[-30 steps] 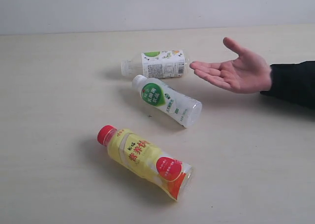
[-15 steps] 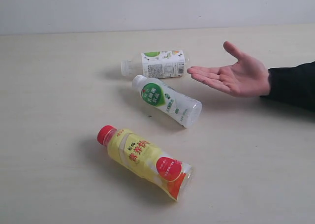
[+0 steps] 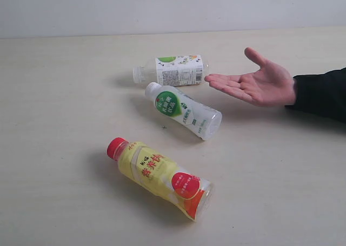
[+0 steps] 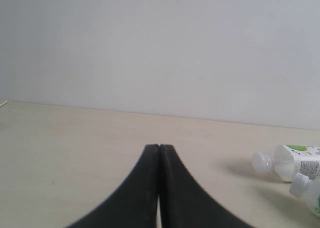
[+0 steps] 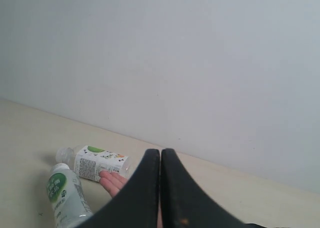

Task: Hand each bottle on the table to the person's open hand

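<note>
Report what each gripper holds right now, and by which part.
Nothing. The left gripper and the right gripper are both shut with nothing between their jaws; the person's hand is open and empty too.

Open hand (image 5: 114,182) — partly behind fingers (image 5: 145,188)

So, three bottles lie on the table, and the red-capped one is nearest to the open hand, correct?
No. The red-capped yellow bottle lies farthest from the open hand; the clear bottle with the white-green label is nearest, as the exterior view shows.
</note>
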